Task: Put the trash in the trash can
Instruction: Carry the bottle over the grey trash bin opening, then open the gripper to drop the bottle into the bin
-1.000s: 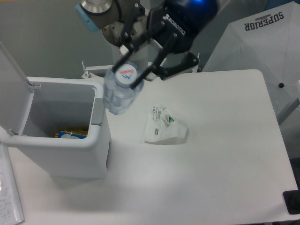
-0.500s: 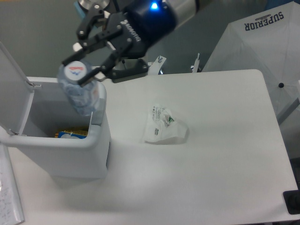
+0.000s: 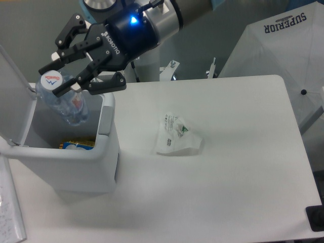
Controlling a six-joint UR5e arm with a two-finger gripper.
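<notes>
Tilted over the trash can (image 3: 104,152), hand (image 3: 56,78) grips the crushed bottle (image 3: 65,101) between its fingers.

I saw even, bright overhead light; soft shadow beside the bin (image 3: 76,162); the gripper (image 3: 56,81) and bottle (image 3: 63,101) slightly motion-blurred.

The trash can (image 3: 66,167) stands open at the table's left edge, its mouth free apart from the gripper (image 3: 54,80) and the bottle (image 3: 63,101) it clamps hanging over it — the raised lid (image 3: 12,96) walls off the far left side. Something yellow lies at the bottom (too little shows to name it). Right of the can, the white table (image 3: 228,177) is bare around the crumpled wrapper (image 3: 177,135) — room on every side.
</notes>
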